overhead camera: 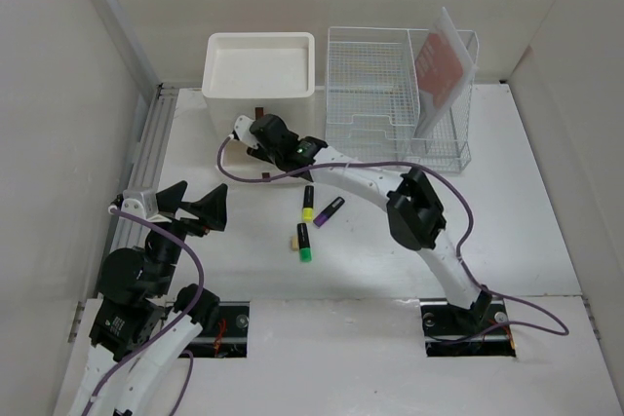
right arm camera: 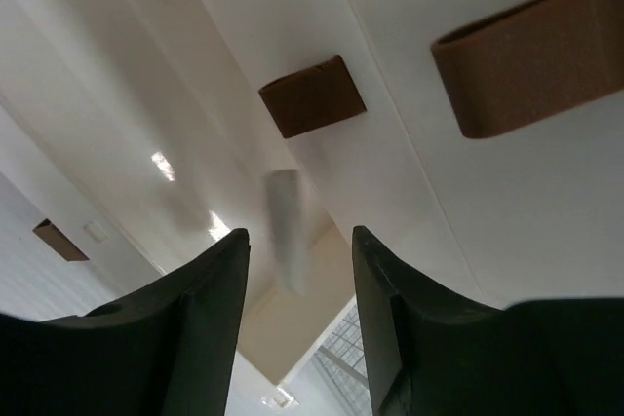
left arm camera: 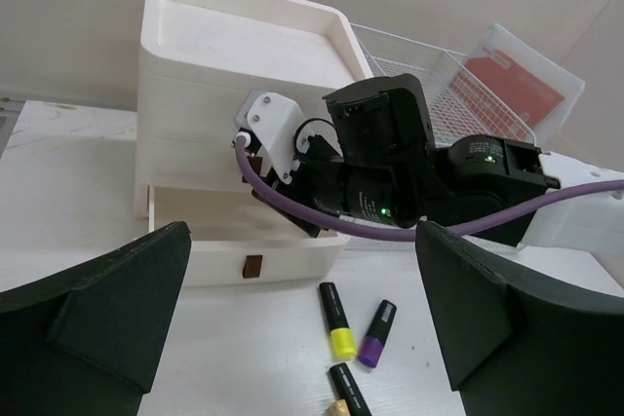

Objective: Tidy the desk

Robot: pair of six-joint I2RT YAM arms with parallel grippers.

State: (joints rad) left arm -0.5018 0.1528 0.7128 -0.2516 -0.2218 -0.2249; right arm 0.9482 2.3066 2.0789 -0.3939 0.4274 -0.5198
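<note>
The right end effector [right arm camera: 297, 241] is held open close to the drawer box [overhead camera: 259, 65], a brown handle [right arm camera: 312, 96] seemingly just ahead. The left end effector [overhead camera: 195, 204] is open over the counter [overhead camera: 507, 221], where markers [overhead camera: 304, 244] are seen between both arms.

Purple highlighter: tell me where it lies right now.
In the top view the purple highlighter lies near the middle of the desk, just right of the yellow highlighter and in front of the cream drawer box.
</note>
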